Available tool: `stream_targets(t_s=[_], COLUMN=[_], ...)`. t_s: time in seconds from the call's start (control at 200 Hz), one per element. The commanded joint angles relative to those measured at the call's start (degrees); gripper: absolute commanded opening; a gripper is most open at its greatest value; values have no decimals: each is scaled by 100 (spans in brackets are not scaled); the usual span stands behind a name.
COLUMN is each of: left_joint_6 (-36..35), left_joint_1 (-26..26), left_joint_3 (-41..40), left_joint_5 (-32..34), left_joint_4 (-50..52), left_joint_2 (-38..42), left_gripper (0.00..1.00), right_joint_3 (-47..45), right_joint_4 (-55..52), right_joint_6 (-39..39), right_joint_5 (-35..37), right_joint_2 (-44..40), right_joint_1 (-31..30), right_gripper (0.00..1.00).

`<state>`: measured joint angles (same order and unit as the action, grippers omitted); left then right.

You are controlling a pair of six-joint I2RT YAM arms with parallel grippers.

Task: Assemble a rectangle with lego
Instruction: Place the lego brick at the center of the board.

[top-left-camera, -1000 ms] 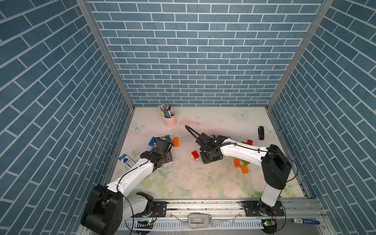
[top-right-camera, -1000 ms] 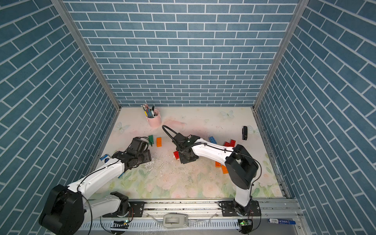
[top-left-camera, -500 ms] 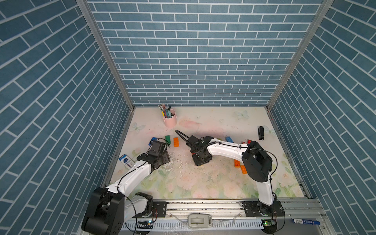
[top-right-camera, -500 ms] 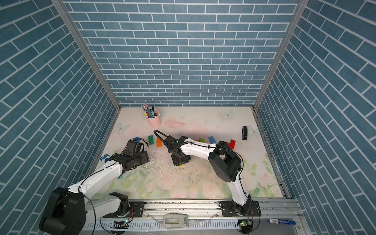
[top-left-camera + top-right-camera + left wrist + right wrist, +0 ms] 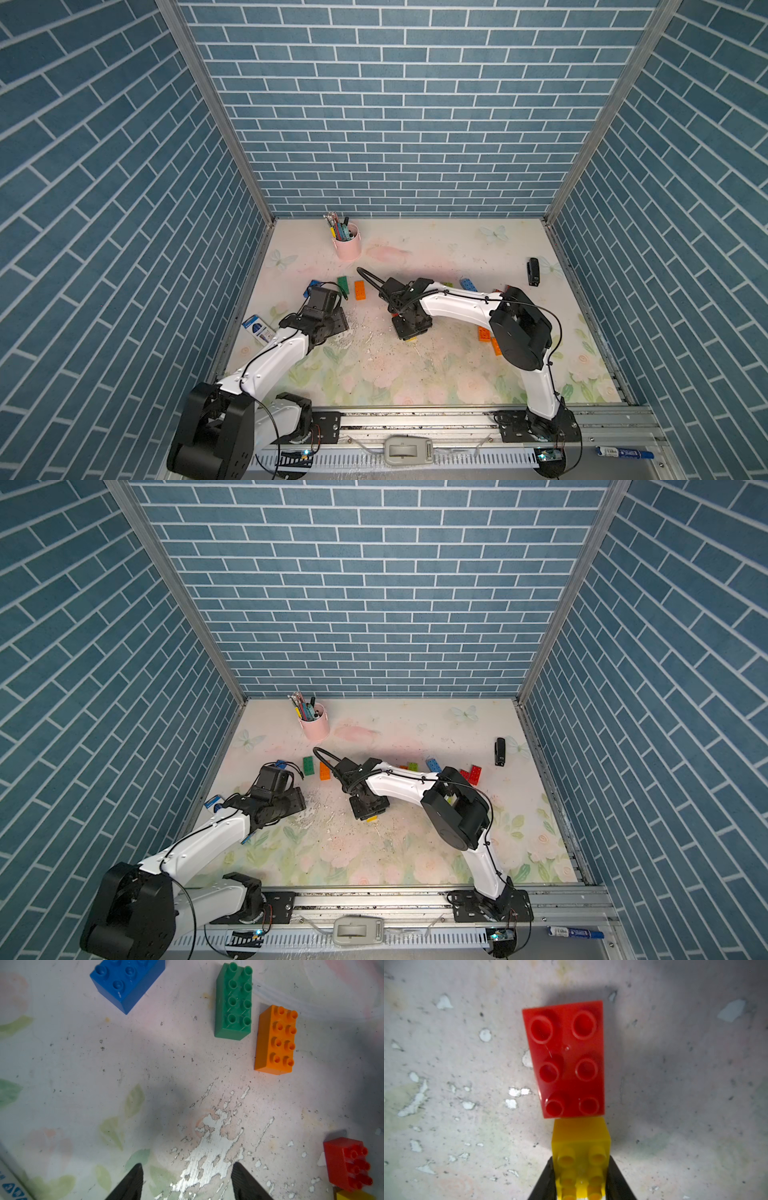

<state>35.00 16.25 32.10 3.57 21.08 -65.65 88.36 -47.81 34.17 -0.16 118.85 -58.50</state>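
Observation:
My right gripper (image 5: 581,1176) is shut on a yellow lego brick (image 5: 581,1147), low over the mat's middle (image 5: 409,332). A red brick (image 5: 564,1059) lies end to end against the yellow one; whether they are joined I cannot tell. From above, only a sliver of yellow (image 5: 372,818) shows under the gripper. My left gripper (image 5: 187,1165) is open and holds nothing, hanging over a worn white patch of the mat (image 5: 341,326). A blue brick (image 5: 126,980), a dark green brick (image 5: 233,1001) and an orange brick (image 5: 275,1041) lie beyond it, and the red brick (image 5: 347,1163) lies off to its side.
A pink pen cup (image 5: 347,245) stands at the back. A black stapler-like object (image 5: 533,271) lies far right. Lime (image 5: 447,285), blue (image 5: 468,284) and orange (image 5: 484,333) bricks lie around the right arm. A blue-and-white packet (image 5: 258,330) sits by the left wall.
My right gripper has swung left and nearer with the yellow brick, up to the red brick that lay on the mat. The left arm has barely shifted.

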Motion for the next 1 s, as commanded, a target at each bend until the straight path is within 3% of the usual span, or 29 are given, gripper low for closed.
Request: stream_targets(t_s=[0.0, 0.155, 0.725, 0.995], left_joint_6=[-48, -44, -91, -99], left_joint_1=[-51, -52, -45, -43], left_joint_3=[-52, -58, -31, -29], left_joint_5=[7, 7, -198, -222], left_joint_4=[32, 28, 28, 2], left_joint_2=[-36, -34, -184, -220], left_gripper=[70, 71, 91, 93], right_joint_3=[144, 208, 354, 349], right_joint_4=[-171, -202, -246, -290], right_joint_6=[-77, -85, -130, -117], right_joint_5=[8, -2, 44, 104], right_joint_2=[186, 261, 462, 484], right_joint_1=[-30, -31, -21, 14], right_gripper=[15, 15, 15, 15])
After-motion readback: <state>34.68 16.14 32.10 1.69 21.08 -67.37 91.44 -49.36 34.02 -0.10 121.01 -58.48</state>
